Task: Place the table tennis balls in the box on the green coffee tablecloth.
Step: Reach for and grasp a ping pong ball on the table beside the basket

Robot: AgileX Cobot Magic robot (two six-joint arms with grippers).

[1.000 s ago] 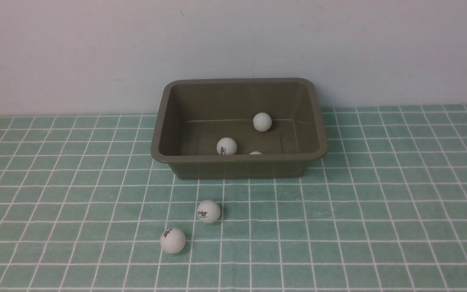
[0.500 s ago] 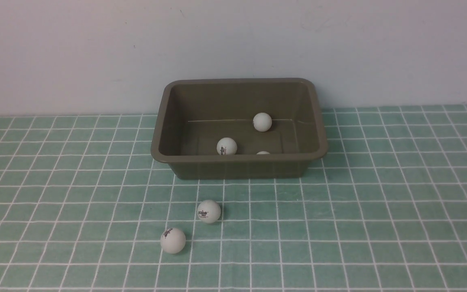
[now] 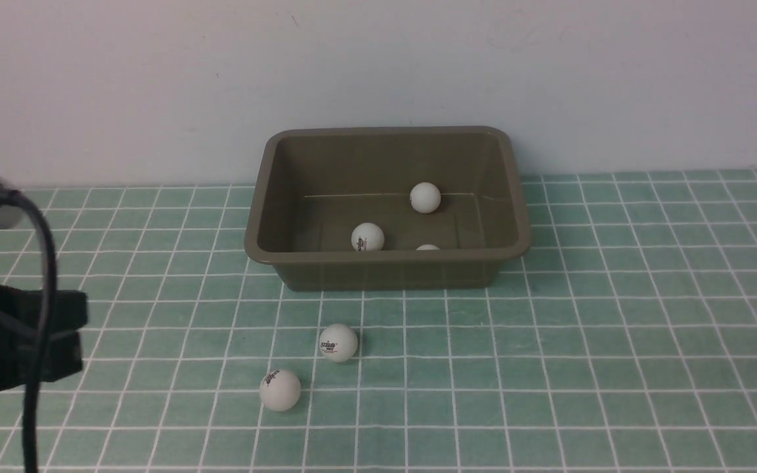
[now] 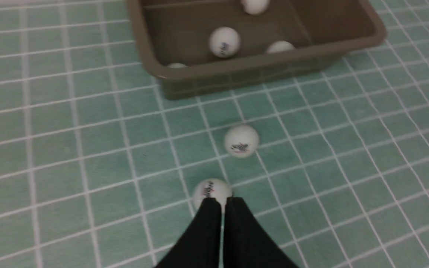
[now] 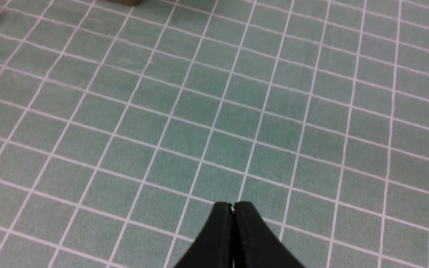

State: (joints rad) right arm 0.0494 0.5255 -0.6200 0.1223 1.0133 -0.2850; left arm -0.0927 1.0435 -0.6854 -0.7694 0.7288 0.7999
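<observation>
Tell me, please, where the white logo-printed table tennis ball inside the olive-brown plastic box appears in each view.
Front view: the white logo-printed table tennis ball lies in the olive-brown plastic box, left of centre.
Left wrist view: the ball is inside the box, near its front wall.
Right wrist view: not in it.
Shared landmark: the box; the right wrist view shows only a sliver.

No legible txt anywhere, just small dark-and-red logo prints on the front table tennis ball (image 3: 280,389), the ball behind it (image 3: 338,342) & a third ball (image 3: 367,236) inside the box (image 3: 385,272), all too tiny/blurry to read.
</observation>
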